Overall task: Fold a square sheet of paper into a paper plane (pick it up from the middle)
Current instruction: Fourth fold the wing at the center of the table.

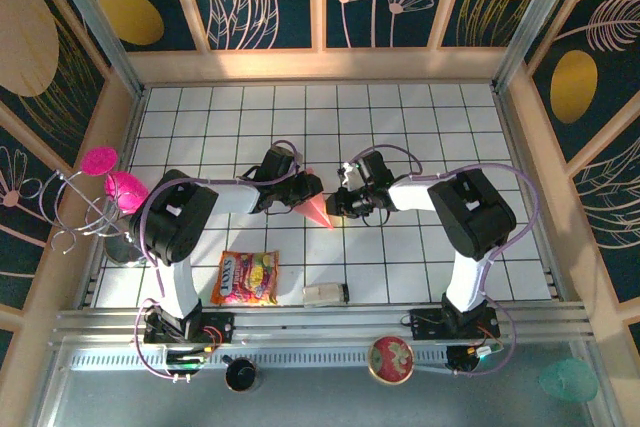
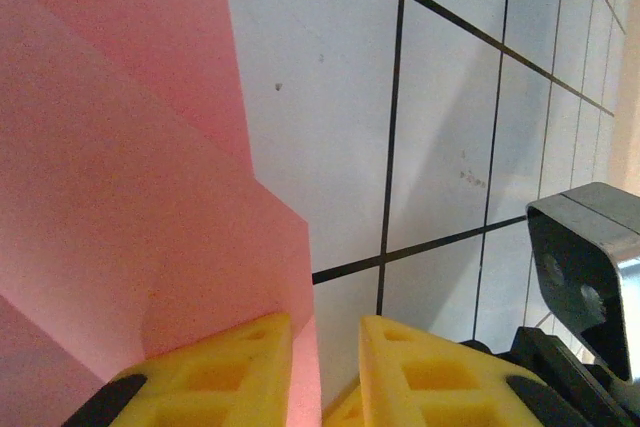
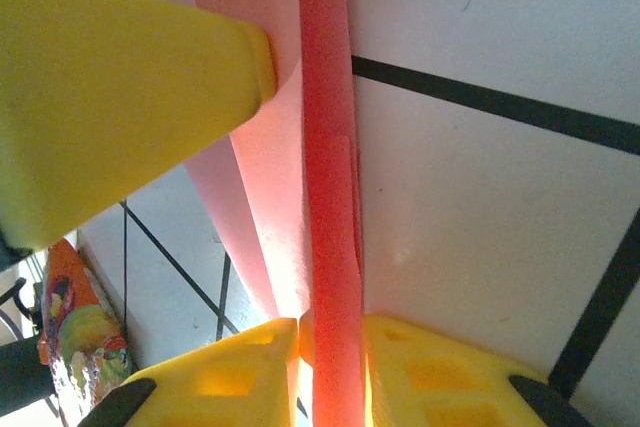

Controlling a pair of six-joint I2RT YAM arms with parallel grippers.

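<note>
Paper plane point(image 1: 316, 210) edge in right gripper point(image 3: 330, 335), tiles point(image 1: 400, 127) open

far tiles point(image 1: 300, 117): free | centre: paper plane point(image 1: 318, 209) blocks | near (left): snack packet point(image 1: 245, 278)

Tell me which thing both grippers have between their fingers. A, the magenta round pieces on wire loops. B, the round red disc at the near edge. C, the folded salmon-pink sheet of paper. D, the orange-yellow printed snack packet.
C: the folded salmon-pink sheet of paper is between the yellow fingers of the left gripper and of the right gripper. The orange-yellow printed snack packet lies apart from them on the table.
</note>
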